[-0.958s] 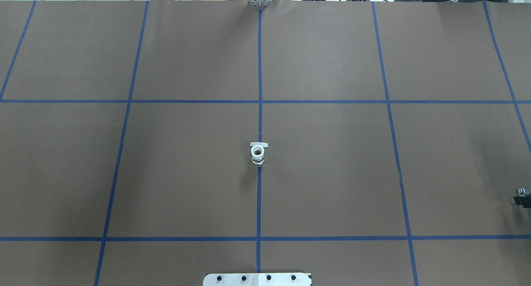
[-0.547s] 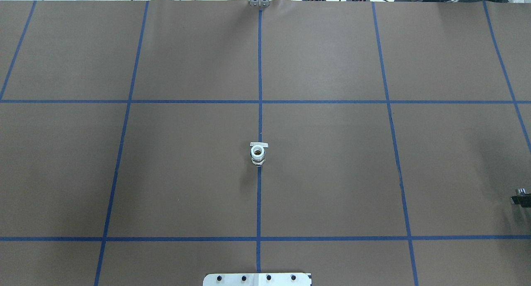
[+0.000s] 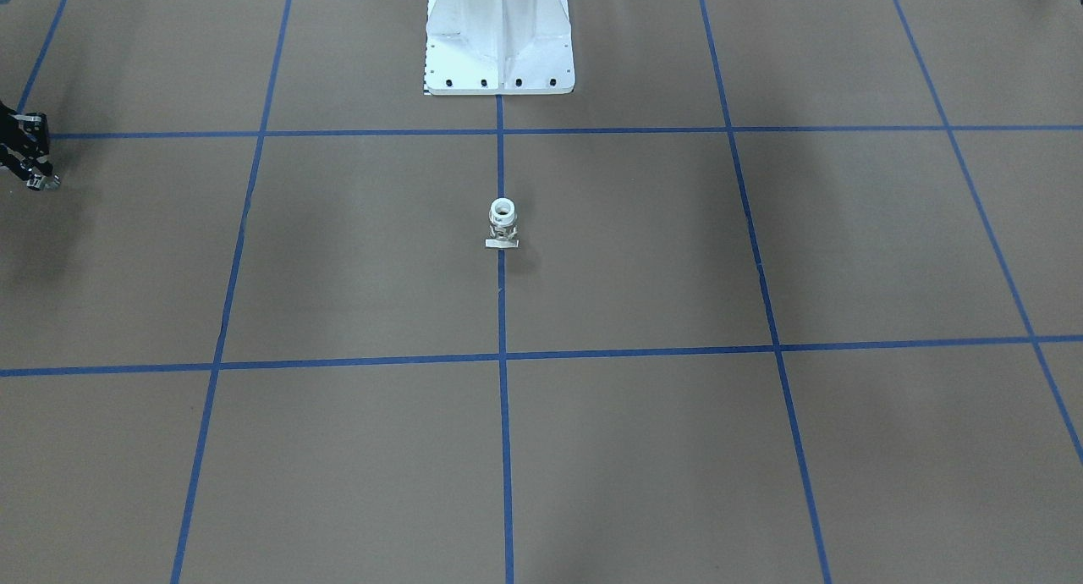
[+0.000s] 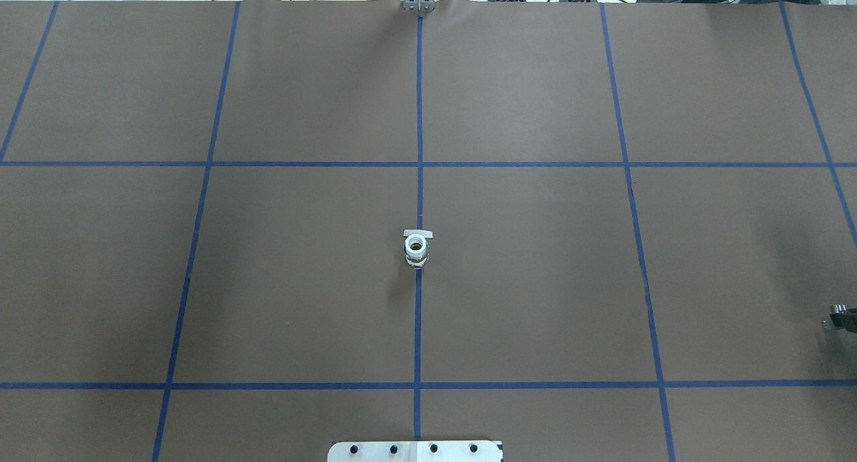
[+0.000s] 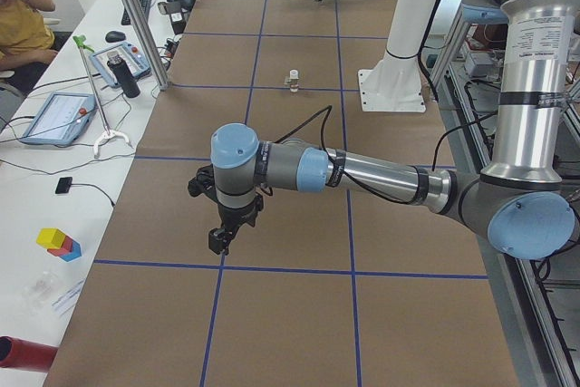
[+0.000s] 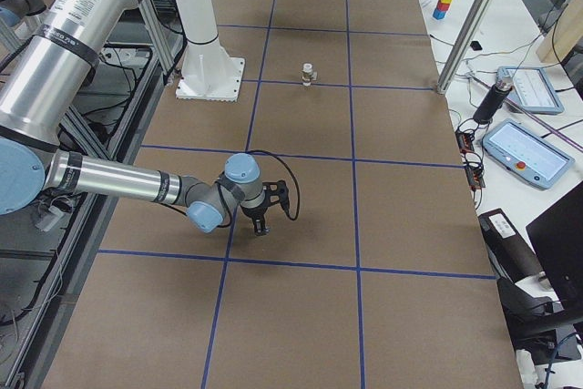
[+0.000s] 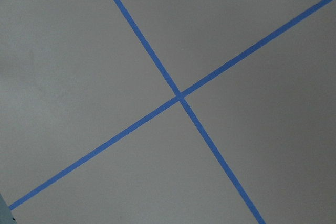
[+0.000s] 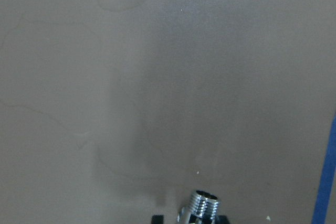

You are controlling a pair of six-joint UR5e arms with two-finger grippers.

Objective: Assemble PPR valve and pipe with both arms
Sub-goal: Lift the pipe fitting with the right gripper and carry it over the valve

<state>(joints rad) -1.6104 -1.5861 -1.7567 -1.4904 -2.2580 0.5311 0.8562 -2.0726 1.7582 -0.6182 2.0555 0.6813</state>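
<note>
1. Nearest, seen from the robot's left end: the left arm reaches out high above the table. The left gripper points straight down above the brown paper, close to a crossing of the blue tape lines. Its wrist camera shows only that crossing and paper, no fingers in frame. Jaws apart.
2. The robot's white base sits on the centre tape line, at the robot's edge of the table.
3. Mid-table: the PPR valve stands upright on the same centre line, out in front of the base. White collar on top, bore open upward, metal middle below. The flat crossbar lies at its foot on the operators' side. Nothing touches it, and it is well apart from both grippers.
4. Farthest, toward the robot's right end: the right gripper points down, low over the paper, with only its tip inside the overhead view's right edge. It is closing on the pipe. The chrome threaded end shows at the bottom of the right wrist view, with a dark fingertip on each side. Pipe and valve are not joined.
</note>
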